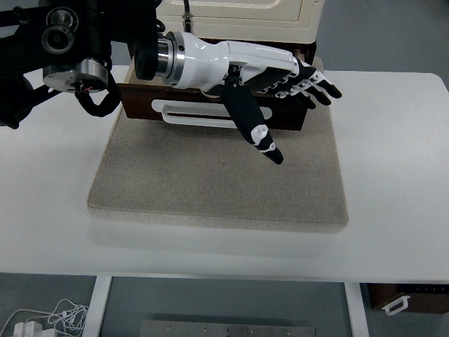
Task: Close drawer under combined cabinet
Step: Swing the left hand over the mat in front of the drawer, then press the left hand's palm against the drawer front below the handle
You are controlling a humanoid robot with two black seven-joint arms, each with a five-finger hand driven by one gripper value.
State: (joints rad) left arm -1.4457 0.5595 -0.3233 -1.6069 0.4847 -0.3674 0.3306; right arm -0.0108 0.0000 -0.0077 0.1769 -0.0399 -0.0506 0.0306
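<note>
One hand is at work: the left hand [270, 77] reaches in from the picture's left, its white and black fingers [319, 88] stretched out flat and holding nothing, the thumb [254, 123] angled down over the mat. It hovers just in front of the drawer [210, 112], a dark brown front with a long white slotted handle [193, 114] across it. The drawer sits at the base of the cream cabinet [245, 17] at the far middle of the white table [393, 154], and its front stands out a little past the cabinet. A grey-beige mat [217, 175] lies under the cabinet and spreads toward the near edge. Whether the palm touches the drawer front cannot be told.
</note>
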